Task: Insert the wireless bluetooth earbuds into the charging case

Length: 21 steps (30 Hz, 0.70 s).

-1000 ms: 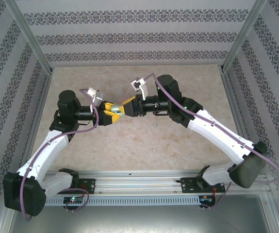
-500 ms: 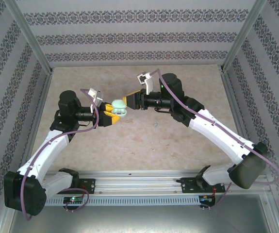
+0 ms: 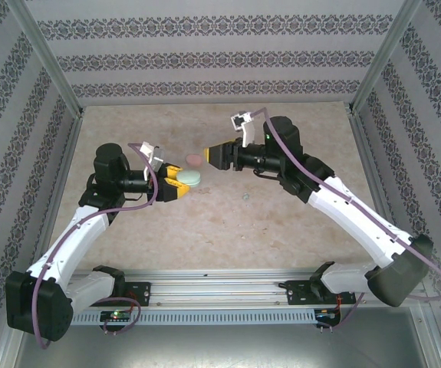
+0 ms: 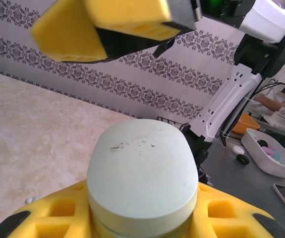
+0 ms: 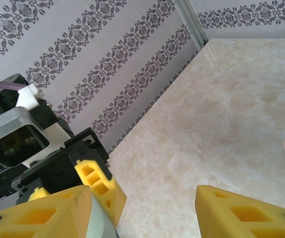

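**Yellow fingers (image 4: 226, 215) pinch the pale green charging case (image 4: 142, 168)**

The beige marbled table (image 3: 205, 238) lies inside walls (image 3: 220, 54) of patterned paper. The left arm (image 3: 82, 226) and the right arm (image 3: 350, 211) reach in from the near edge and meet over the table's middle, wrists turned toward each other.

The left gripper (image 3: 180, 182) is clamped on the pale green charging case, with one finger on either side of its lower half. The case is oval, its flat top faces the left wrist camera, a seam runs round it low down, and a few dark specks mark the top.

The right gripper (image 3: 212, 155) stands just beside the case, apart from it, jaws spread with nothing between them. In its own wrist view the two yellow pads (image 5: 246, 213) sit wide apart at the lower edge, with bare table in the gap.

A pink charging case (image 3: 195, 159) lies on the table between the two grippers, just behind the green one. Nearer the arms' bases and to the right, alone on the table, lies a tiny pale green speck (image 3: 245, 198). It looks like one of the wireless bluetooth earbuds, though it is too small to tell for sure.
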Each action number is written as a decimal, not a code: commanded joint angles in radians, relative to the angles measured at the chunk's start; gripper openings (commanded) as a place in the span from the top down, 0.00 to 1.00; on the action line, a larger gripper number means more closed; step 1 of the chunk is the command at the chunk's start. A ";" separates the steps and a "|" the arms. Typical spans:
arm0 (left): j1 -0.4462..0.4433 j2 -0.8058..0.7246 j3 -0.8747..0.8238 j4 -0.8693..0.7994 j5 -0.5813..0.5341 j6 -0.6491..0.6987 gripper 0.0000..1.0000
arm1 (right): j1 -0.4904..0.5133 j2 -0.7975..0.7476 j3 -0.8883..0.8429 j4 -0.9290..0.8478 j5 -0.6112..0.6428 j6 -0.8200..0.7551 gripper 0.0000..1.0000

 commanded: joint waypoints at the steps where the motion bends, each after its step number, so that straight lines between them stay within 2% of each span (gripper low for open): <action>1: -0.006 -0.012 0.040 -0.036 0.000 0.053 0.79 | 0.001 -0.046 -0.030 0.034 0.005 0.013 0.43; 3: -0.007 -0.008 0.043 -0.037 -0.001 0.052 0.80 | 0.009 -0.056 -0.036 0.027 -0.014 -0.024 0.43; 5: -0.007 -0.004 0.046 -0.037 0.005 0.048 0.80 | 0.035 -0.067 -0.033 -0.019 -0.011 -0.125 0.41; 11: -0.006 0.002 0.054 -0.030 0.024 0.035 0.80 | 0.143 -0.047 0.032 -0.218 0.108 -0.423 0.31; 15: -0.006 0.006 0.054 -0.019 0.033 0.017 0.80 | 0.174 0.014 0.109 -0.288 0.111 -0.516 0.28; 21: -0.006 0.003 0.053 -0.006 0.042 -0.005 0.81 | 0.188 0.079 0.171 -0.302 0.095 -0.568 0.28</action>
